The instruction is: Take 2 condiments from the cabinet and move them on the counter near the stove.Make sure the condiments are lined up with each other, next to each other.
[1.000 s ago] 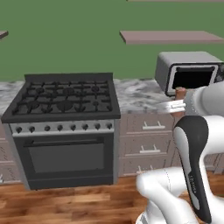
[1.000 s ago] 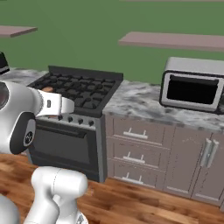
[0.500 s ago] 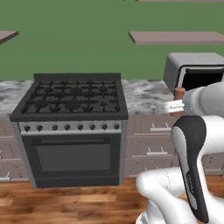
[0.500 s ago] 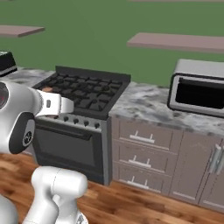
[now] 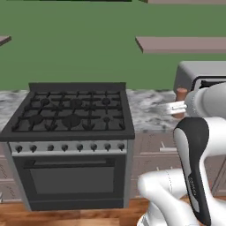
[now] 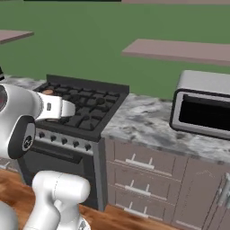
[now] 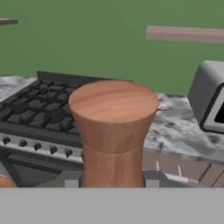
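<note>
Carrying reddish-brown wooden mill-shaped condiment bottle (image 7: 113,131), clamped upright between fingers (image 7: 153,178); black six-burner gas stove (image 5: 73,112) and veined marble counter (image 6: 148,123) drawing nearer beyond fingers, signalling placement approaching.

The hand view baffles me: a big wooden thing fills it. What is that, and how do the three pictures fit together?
That wooden thing is a condiment mill, held upright in the gripper, whose camera looks along the fingers, so it looms large. The gripper belongs to a white arm on a driving base. The other two pictures come from cameras on that base, behind the arm to its left and right. Both show the black stove, the marble counter beside it and a microwave on it. In the left base view the mill's top peeks above the arm.
</note>
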